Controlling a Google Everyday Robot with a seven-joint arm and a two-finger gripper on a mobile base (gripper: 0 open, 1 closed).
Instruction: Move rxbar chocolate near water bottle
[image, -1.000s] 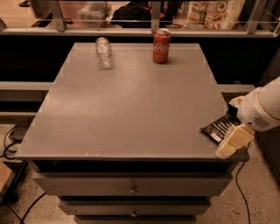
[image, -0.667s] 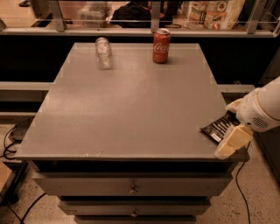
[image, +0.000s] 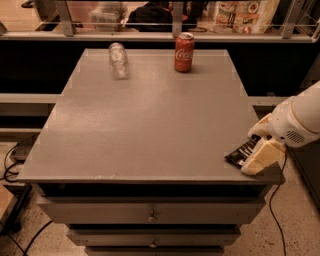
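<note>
Gripper (image: 252, 149) at the table's (image: 150, 125) near right corner, around the chocolate bar (image: 237, 154), grip impossible to tell, water bottle (image: 118, 60) and cola can (image: 184, 52) along the table's far edge

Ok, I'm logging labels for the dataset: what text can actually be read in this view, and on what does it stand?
"Coca-Cola": white script on the red can, far side of the table.
rxbar chocolate, at the front right corner under the gripper: white lettering lines, too small to read.
water bottle, lying at the far left: no readable label.
Packages behind the table: print too blurred to read.
</note>
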